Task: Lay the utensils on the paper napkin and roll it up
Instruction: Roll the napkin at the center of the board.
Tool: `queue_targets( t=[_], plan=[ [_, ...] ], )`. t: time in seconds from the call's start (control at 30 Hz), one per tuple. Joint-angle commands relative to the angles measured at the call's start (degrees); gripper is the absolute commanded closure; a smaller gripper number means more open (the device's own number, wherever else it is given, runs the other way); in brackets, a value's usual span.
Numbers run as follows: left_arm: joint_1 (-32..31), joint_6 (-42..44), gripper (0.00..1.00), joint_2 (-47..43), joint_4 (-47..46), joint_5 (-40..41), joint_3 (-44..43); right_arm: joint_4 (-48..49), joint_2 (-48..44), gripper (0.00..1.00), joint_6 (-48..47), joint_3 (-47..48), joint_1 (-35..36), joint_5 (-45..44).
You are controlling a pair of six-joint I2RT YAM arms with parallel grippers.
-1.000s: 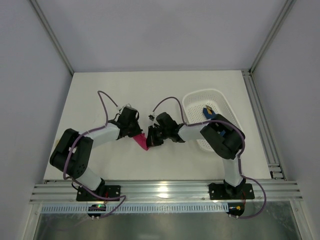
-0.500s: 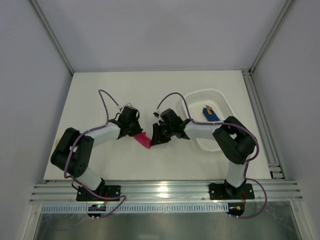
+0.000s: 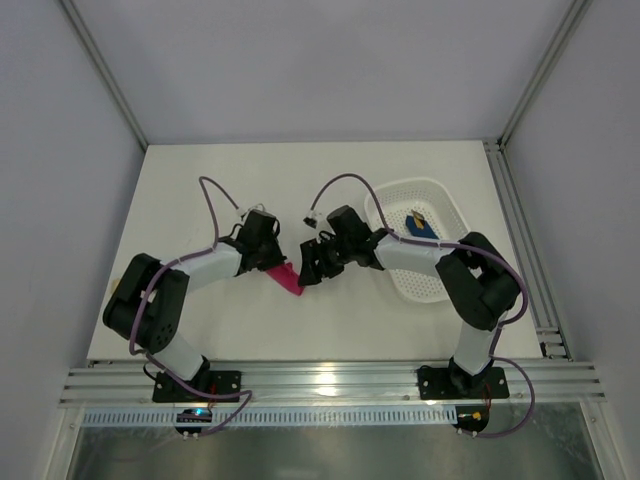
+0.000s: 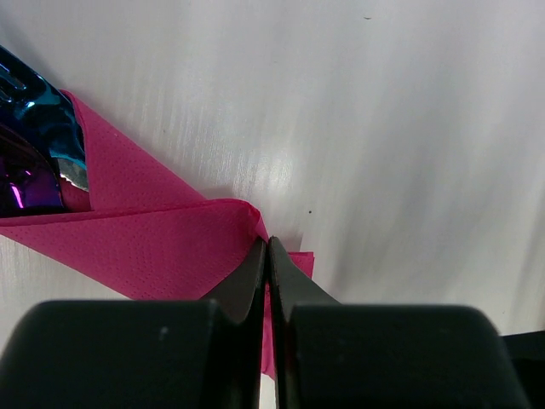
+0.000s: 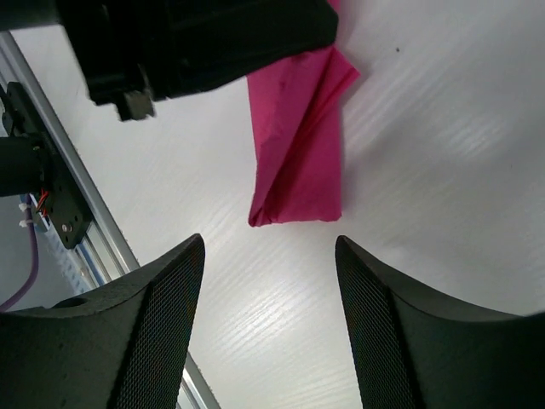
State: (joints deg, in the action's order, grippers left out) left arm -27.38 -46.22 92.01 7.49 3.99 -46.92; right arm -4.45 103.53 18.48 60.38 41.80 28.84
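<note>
Standing wide now, clamped a second ago: right gripper (image 3: 306, 274), backed just right of rolled paper napkin (image 3: 289, 279) at centre frame. Left gripper (image 4: 266, 248) unmoved, pinched shut on its edge; utensils (image 4: 34, 158) tucked inside.

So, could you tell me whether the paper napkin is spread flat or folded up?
Folded up: the paper napkin lies as a narrow layered bundle, with glossy utensils poking out one end.

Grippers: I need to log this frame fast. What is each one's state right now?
Left gripper: shut, pinching the edge of the paper napkin.
Right gripper: open, holding nothing.
</note>
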Motion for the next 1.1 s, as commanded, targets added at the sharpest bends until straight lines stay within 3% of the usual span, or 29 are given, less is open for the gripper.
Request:
queue_targets(
  t=[0.0, 0.3, 0.53, 1.07],
  plan=[
    [0.04, 1.22, 1.0, 0.19, -0.54, 0.76, -2.04, 1.37, -0.52, 0.33, -5.64, 4.39, 0.12, 2.98],
    [0.04, 1.22, 1.0, 0.98, -0.72, 0.05, -2.3, -4.6, 7.21, 0.47, -9.34, 13.18, 0.21, 0.87],
    [0.04, 1.22, 1.0, 1.33, -0.54, -0.12, -2.92, -4.69, 8.62, 0.57, -9.43, 13.89, 0.21, 1.92],
    [0.04, 0.95, 1.0, 1.68, -0.45, -0.82, -3.36, -5.57, 11.08, 0.6, -8.46, 14.76, 0.21, 1.31]
  ],
)
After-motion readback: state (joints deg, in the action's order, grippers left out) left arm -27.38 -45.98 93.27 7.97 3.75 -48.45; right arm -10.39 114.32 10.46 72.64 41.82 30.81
